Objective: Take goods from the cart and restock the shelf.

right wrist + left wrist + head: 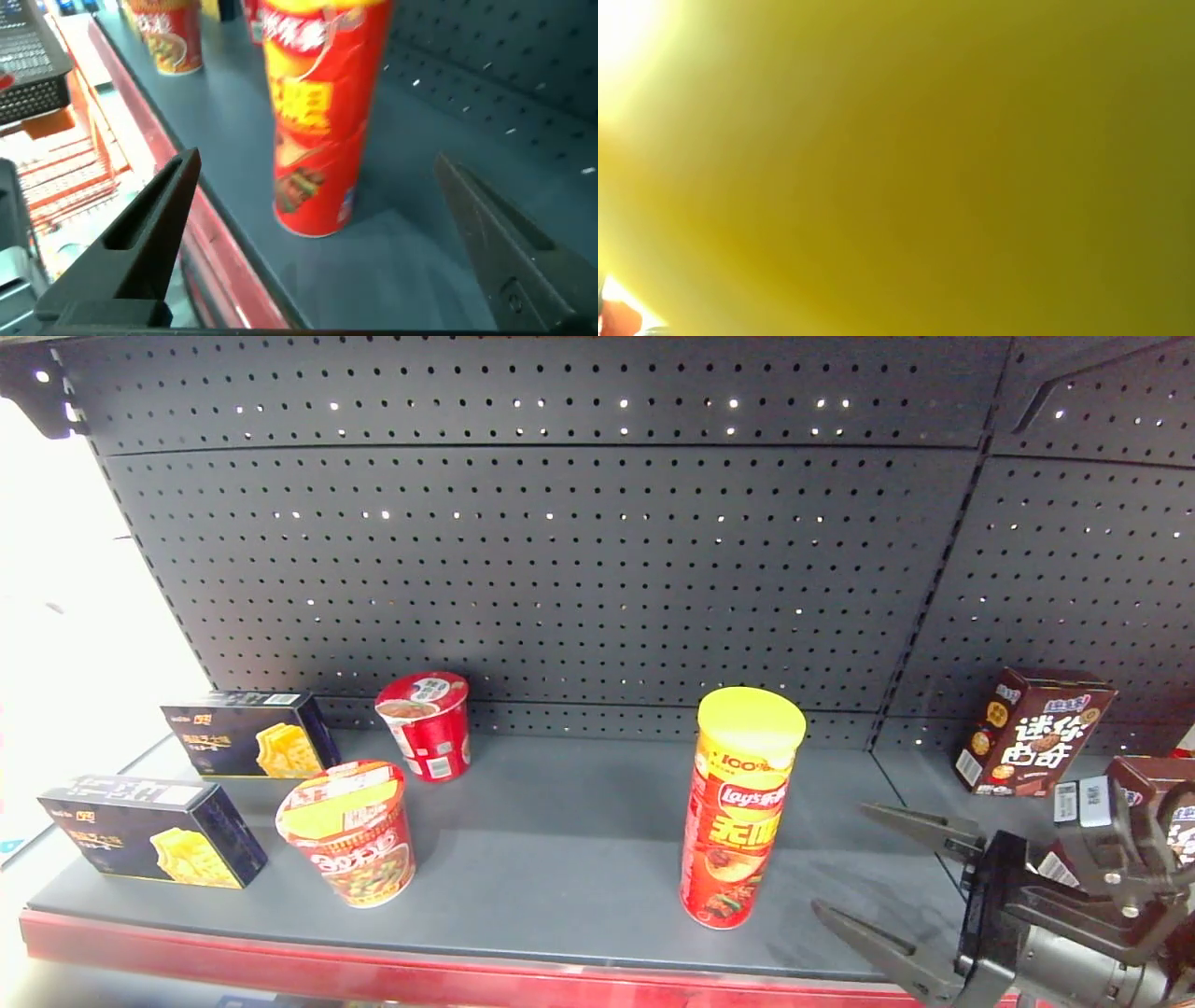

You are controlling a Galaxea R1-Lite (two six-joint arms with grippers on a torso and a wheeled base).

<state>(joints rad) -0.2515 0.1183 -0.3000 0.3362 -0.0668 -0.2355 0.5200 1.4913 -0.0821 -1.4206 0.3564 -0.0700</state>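
Note:
A tall red chips can (742,807) with a yellow lid stands upright on the grey shelf (560,859), right of its middle. My right gripper (840,859) hovers open just right of the can at the shelf's front edge, with nothing between its fingers. In the right wrist view the can (318,121) stands a short way ahead of the open right gripper (316,159), apart from both fingers. A blurred yellow surface (896,168) lies very close to the left wrist camera.
Two noodle cups (350,835) (428,723) and two dark blue boxes (252,733) (154,831) stand at the shelf's left. Brown snack boxes (1032,733) (1148,803) sit on the neighbouring bay at right. A perforated back panel (560,569) closes the rear. A dark basket (28,65) lies below the red shelf lip (373,971).

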